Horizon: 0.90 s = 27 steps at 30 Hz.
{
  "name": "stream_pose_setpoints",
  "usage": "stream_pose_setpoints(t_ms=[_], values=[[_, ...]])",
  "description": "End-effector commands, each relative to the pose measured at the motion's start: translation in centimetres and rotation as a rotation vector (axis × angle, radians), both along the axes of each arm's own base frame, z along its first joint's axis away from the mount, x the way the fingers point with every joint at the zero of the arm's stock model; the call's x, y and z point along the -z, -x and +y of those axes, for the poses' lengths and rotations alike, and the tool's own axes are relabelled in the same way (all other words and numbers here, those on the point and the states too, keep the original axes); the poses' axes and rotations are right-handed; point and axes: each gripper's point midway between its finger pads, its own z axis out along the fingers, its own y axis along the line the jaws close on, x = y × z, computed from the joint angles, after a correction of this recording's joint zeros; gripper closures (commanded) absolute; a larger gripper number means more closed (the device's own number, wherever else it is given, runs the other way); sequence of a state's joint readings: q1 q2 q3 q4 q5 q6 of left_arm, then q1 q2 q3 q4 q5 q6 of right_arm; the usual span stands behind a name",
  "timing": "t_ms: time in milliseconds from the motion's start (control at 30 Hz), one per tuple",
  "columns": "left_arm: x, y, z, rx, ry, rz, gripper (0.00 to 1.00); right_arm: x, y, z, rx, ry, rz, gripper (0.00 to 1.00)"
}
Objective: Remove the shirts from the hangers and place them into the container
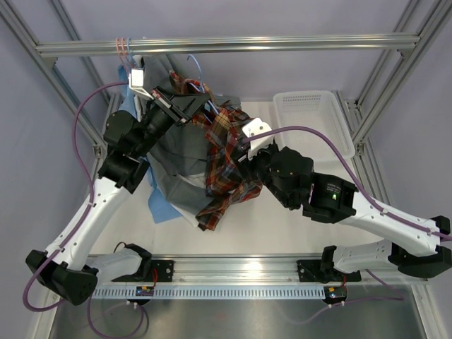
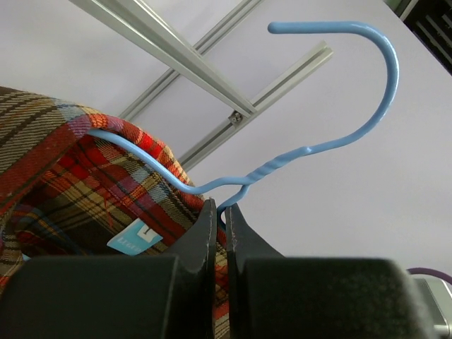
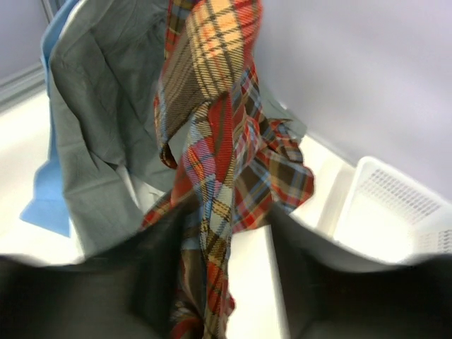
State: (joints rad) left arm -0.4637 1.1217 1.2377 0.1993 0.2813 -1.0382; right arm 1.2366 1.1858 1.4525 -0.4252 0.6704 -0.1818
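Note:
My left gripper [image 2: 222, 212] is shut on the twisted neck of a light blue wire hanger [image 2: 367, 120], whose hook points up, free of the rail. The red, navy and yellow plaid shirt [image 2: 70, 183] still drapes over one hanger shoulder. From above, the left gripper [image 1: 202, 101] is raised near the back rail and the plaid shirt [image 1: 227, 159] hangs down from it. My right gripper [image 3: 226, 244] is open, jaws wide apart, with a strip of the plaid shirt [image 3: 219, 141] hanging loose between them. The white container [image 1: 311, 116] stands at the back right.
A grey shirt [image 1: 176, 173] and a light blue shirt [image 1: 161, 208] hang and spread under the left arm. Pink hangers [image 1: 121, 46] hook on the back rail [image 1: 282, 44]. Frame posts stand at both sides. In the right wrist view the container [image 3: 395, 212] lies at the right.

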Motion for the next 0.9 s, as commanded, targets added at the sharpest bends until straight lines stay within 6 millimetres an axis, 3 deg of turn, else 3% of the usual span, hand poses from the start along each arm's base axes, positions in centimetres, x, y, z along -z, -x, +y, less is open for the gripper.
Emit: stream_pose_setpoints(t_ms=[0, 100, 300, 400, 467, 533, 567, 667, 700, 867], values=[[-3.3, 0.8, 0.5, -0.014, 0.013, -0.093, 1.00, -2.1, -0.4, -1.2, 0.045, -0.063, -0.050, 0.28], [-3.4, 0.6, 0.4, -0.024, -0.003, -0.091, 1.00, -2.9, -0.1, -1.8, 0.042, -0.098, -0.048, 0.13], [-2.1, -1.0, 0.3, -0.138, -0.086, -0.068, 1.00, -5.4, 1.2, -2.5, -0.020, -0.183, -0.041, 0.09], [-1.4, -1.0, -0.4, -0.223, -0.135, -0.061, 1.00, -7.0, 1.6, -2.7, -0.040, -0.229, -0.044, 0.12], [-0.9, -1.6, -0.1, -0.315, -0.161, -0.064, 1.00, -7.6, 1.9, -2.4, -0.064, -0.258, -0.040, 0.23], [-1.9, -1.0, -0.6, -0.342, -0.121, -0.106, 1.00, -7.7, 2.0, -2.0, -0.070, -0.307, -0.029, 0.39], [-0.5, -1.1, -0.8, -0.359, -0.126, -0.101, 1.00, -7.9, 2.2, -2.1, -0.075, -0.328, -0.031, 0.49], [-1.0, -1.1, -0.7, -0.419, -0.059, -0.128, 1.00, -7.2, 2.1, -1.7, -0.071, -0.386, -0.017, 0.49], [-0.5, -1.6, -1.0, -0.430, -0.063, -0.121, 1.00, -7.1, 2.2, -1.8, -0.069, -0.422, -0.009, 0.49], [-1.7, -2.4, -1.7, -0.444, -0.016, -0.147, 1.00, -7.3, 2.4, -2.8, -0.051, -0.503, 0.012, 0.44]])
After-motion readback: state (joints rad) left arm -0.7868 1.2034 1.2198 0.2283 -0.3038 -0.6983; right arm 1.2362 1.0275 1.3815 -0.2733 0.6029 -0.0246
